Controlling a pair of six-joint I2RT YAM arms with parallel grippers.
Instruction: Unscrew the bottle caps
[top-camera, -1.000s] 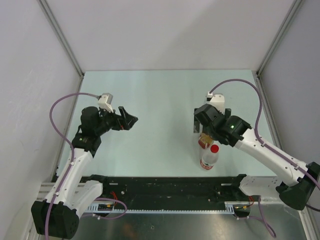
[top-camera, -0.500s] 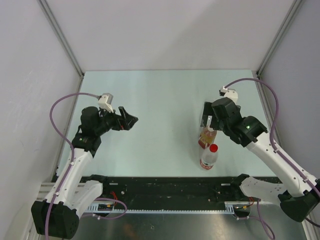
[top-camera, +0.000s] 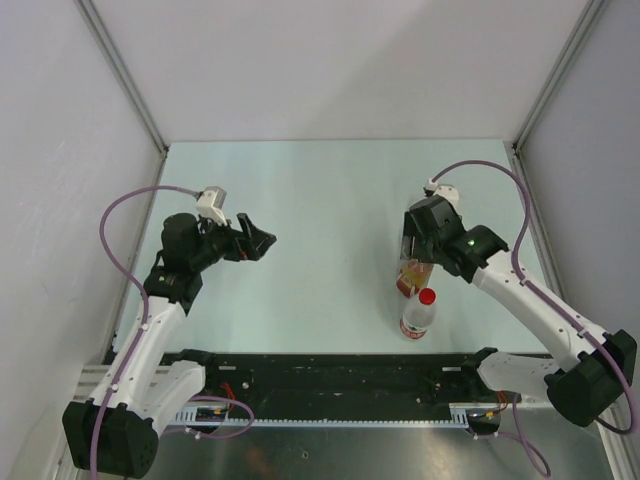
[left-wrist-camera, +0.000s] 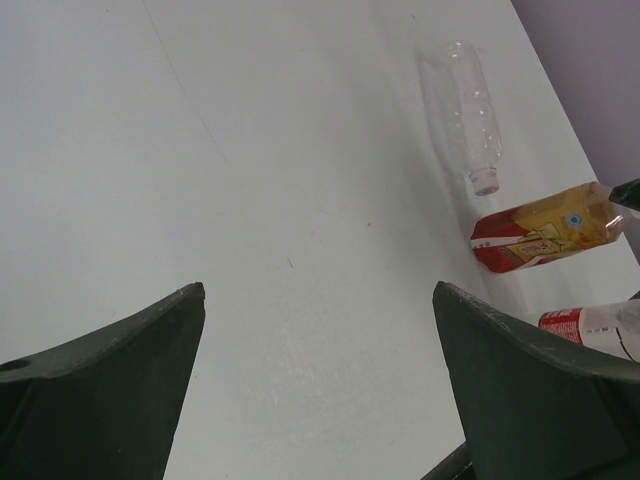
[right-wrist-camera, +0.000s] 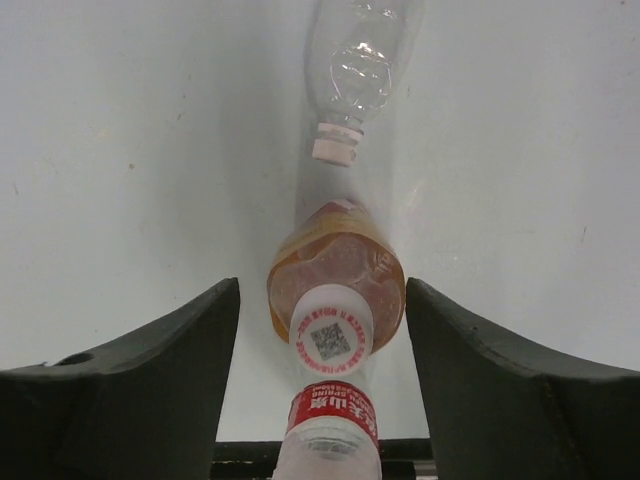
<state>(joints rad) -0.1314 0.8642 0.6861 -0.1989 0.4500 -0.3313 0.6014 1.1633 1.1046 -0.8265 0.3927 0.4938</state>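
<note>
Step in hand, as judged: bringing the right tool (right-wrist-camera: 322, 300) onto the white cap (right-wrist-camera: 331, 335) of the amber bottle (right-wrist-camera: 336, 265). Spread at present, with a strip of bare bench (right-wrist-camera: 120, 150) between each of the fingers (right-wrist-camera: 140, 390) and the bottle; nothing pinched. Straight below the tool and centred between its fingers: that bottle, upright, cap facing up into the wrist camera. Long axis vertical, but at a slant to the tool's own pointing direction, not across it. Good for a twist about the wrist, once lined up, lowered and pressed shut on the cap rather than on the wider shoulder beneath.

Just behind the amber bottle, on the tool's wrist side: the red-labelled bottle (top-camera: 417, 322), also upright, red cap (top-camera: 428, 297) on. Touching its neighbour or merely beside it: cannot tell. Ahead of the fingertips, near but apart: the clear bottle (right-wrist-camera: 355, 60), flat on the bench, pale cap (right-wrist-camera: 335, 150) pointing back toward the tool. All three caps seemingly on, so little of the task done.

Well off to the right tool's left: the left tool (left-wrist-camera: 318, 295), spread wide, empty, aimed across the bench at the same group. Clearly the farther arm. One risk: with no second grip on the body, likely to spin the whole bottle instead of the cap.
</note>
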